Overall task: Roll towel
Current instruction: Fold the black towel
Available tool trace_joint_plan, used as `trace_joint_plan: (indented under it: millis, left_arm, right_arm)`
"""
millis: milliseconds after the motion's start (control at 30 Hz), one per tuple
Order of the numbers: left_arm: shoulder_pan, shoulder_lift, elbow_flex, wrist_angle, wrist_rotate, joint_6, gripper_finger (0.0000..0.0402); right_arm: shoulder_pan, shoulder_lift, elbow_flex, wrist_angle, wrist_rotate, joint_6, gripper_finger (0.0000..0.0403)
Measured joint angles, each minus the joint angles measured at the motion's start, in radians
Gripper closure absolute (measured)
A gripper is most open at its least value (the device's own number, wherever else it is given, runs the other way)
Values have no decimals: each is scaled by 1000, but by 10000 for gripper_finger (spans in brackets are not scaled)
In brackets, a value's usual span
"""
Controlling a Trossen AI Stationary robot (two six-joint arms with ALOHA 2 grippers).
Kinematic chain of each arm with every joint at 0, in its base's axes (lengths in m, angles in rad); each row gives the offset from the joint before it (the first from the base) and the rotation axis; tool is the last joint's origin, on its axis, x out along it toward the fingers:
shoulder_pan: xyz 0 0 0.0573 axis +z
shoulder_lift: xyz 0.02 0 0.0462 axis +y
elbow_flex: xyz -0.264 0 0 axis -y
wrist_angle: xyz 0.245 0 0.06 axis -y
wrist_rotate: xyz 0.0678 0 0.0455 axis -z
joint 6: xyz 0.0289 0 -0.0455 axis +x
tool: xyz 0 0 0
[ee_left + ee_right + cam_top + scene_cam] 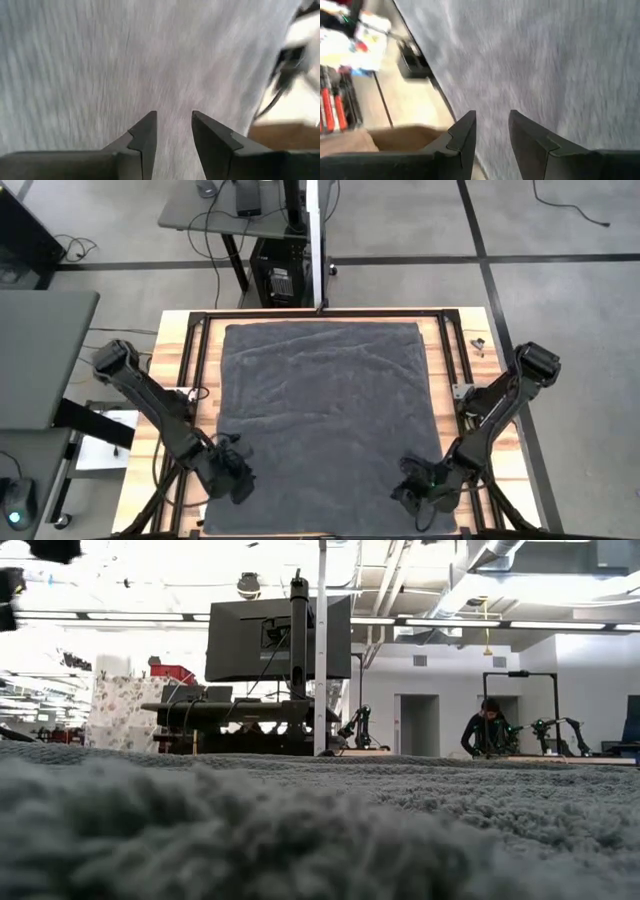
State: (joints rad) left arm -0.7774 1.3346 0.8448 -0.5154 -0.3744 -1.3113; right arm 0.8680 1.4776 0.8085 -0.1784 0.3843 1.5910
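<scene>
The dark grey towel [325, 420] lies spread flat over the wooden table [170, 360] and fills the foreground of the low view [320, 830]. My left gripper [238, 485] hovers over the towel's near left corner. Its fingers stand a little apart [174, 122] with nothing between them and only the towel [125, 60] beyond. My right gripper [412, 495] hovers over the near right corner, open by a small gap [492, 120], above the towel [545, 65] close to one of its edges. Only part of my left gripper shows in the low view.
A black frame rail [195, 380] runs along the table beside the towel. A monitor on a post [280, 635] stands beyond the far edge. A person [490, 725] sits far off in the room. Bare wood shows left and right of the towel.
</scene>
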Motion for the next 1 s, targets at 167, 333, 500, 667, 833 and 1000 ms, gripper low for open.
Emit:
trace_joint_plan:
  millis: [167, 333, 500, 667, 833, 1000]
  left_arm:
    - [31, -28, 7, 48, 126, 163, 276]
    - [-29, -2, 76, 84, 178, 283, 237]
    - [-100, 126, 216, -1, 187, 354, 224]
    - [-158, 329, 441, -198, 186, 384, 224]
    - [-201, 532, 628, -350, 184, 363, 224]
    - [-228, 666, 746, -368, 185, 294, 223]
  right_arm:
    - [-39, 2, 16, 140, -28, -133, 295]
    - [-8, 33, 137, 132, -24, -298, 295]
    - [26, 131, 303, 31, -16, -491, 295]
    - [72, 258, 482, -236, -13, -645, 295]
    - [137, 384, 609, -507, -14, -619, 295]
    - [212, 465, 670, -532, -20, -561, 287]
